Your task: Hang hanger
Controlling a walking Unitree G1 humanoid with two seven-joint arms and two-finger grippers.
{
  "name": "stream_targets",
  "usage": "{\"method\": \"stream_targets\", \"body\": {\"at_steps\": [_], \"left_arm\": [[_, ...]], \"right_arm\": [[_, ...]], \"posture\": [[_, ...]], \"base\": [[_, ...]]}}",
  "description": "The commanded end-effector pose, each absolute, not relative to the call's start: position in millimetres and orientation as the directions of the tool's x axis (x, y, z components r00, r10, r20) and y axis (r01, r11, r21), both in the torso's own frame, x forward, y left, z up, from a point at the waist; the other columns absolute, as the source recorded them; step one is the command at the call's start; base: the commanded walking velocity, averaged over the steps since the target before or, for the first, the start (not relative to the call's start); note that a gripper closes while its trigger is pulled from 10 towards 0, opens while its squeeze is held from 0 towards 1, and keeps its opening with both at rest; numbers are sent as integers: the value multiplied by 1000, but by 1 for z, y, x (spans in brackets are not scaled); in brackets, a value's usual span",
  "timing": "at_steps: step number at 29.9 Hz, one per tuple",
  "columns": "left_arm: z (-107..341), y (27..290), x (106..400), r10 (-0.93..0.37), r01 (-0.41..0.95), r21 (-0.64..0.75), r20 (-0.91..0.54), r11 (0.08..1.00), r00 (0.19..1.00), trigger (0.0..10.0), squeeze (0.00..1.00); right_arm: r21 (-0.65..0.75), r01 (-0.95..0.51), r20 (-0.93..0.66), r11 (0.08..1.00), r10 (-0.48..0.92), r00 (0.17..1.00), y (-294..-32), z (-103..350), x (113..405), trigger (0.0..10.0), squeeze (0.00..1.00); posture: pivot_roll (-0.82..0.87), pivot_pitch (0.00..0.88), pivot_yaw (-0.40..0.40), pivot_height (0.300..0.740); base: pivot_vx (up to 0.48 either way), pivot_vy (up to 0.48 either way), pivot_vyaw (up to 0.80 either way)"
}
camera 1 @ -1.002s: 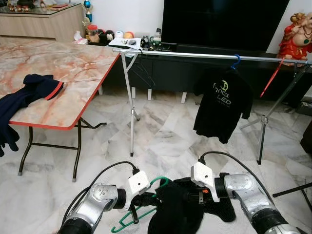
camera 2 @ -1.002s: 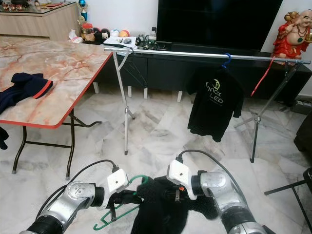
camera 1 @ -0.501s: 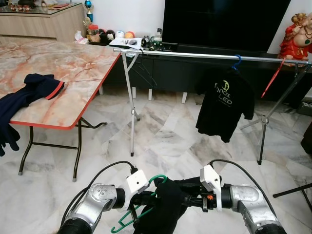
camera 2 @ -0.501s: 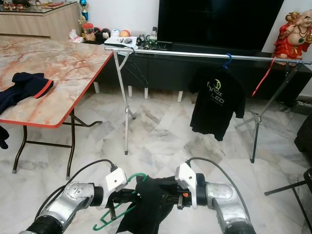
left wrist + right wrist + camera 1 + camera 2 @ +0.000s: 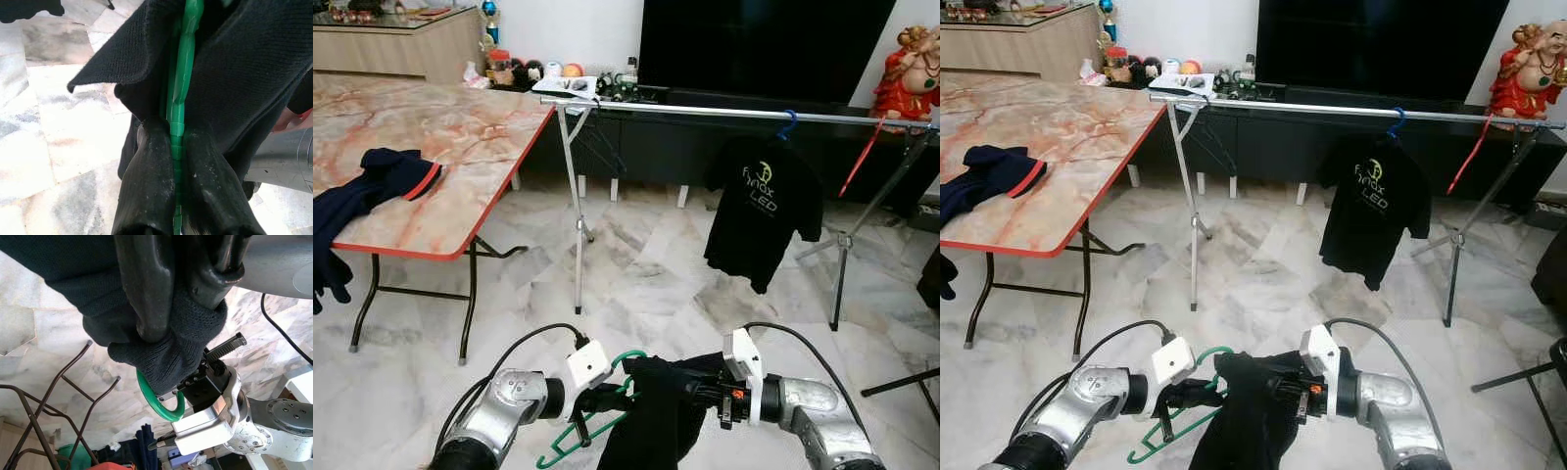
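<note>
The step in hand appears to be the dressing of the green hanger [image 5: 590, 428] with the black garment [image 5: 651, 419] before it is carried to the drying rack rail [image 5: 724, 112]; it is judged that this is best done by keeping the hanger level and steady while the cloth is drawn fully over one shoulder and then the other, so that the hook [image 5: 628, 361] is left free above the neckline and no fabric is bunched under it. The rail stands well apart, beyond open marble floor [image 5: 636, 284], with a black printed T-shirt [image 5: 761, 209] already hung near its middle from a blue hanger [image 5: 788, 123]; bare rail is seen between that shirt and the rack's end beside the table [image 5: 460, 137] edge, and that stretch would serve as a place for the hook. The left gripper [image 5: 175, 161] is seen closed tight on the hanger's green bar, its two fingers [image 5: 146, 181] pressed to either side with cloth draped around them. The right gripper [image 5: 181, 289] is clamped on a fold of the black garment, just beside the green hook. Both are held low and close together in front of the robot, and the hanger is suspended between them, clear of the floor. A dark blue garment [image 5: 372, 186] lies near the table's front edge.
</note>
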State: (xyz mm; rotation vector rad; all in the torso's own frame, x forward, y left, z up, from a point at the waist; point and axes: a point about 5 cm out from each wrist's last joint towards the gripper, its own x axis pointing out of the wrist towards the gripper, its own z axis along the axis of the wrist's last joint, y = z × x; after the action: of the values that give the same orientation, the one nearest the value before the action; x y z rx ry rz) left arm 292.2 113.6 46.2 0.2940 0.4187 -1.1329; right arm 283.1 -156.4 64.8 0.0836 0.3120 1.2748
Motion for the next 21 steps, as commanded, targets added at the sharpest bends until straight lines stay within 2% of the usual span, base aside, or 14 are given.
{"method": "stream_targets", "body": {"at_steps": [1,9,14,21], "left_arm": [[52,113,297,-814,910,23,-438,415,382,0,0],[52,111,297,-814,907,21,-431,422,389,0,0],[52,111,297,-816,906,20,-428,422,389,0,0],[54,112,299,-814,902,27,-421,431,402,0,0]], "right_arm": [[238,-922,-149,305,950,276,-157,69,283,0,0],[290,-889,-64,356,933,353,-159,72,283,0,0],[300,-886,-53,354,933,355,-158,71,280,0,0],[337,-847,34,412,893,448,-163,77,281,0,0]], "posture": [[111,20,-69,740],[110,24,-74,740],[106,23,-70,740],[106,22,-66,740]], "base": [[0,0,0],[0,0,0],[0,0,0],[0,0,0]]}}
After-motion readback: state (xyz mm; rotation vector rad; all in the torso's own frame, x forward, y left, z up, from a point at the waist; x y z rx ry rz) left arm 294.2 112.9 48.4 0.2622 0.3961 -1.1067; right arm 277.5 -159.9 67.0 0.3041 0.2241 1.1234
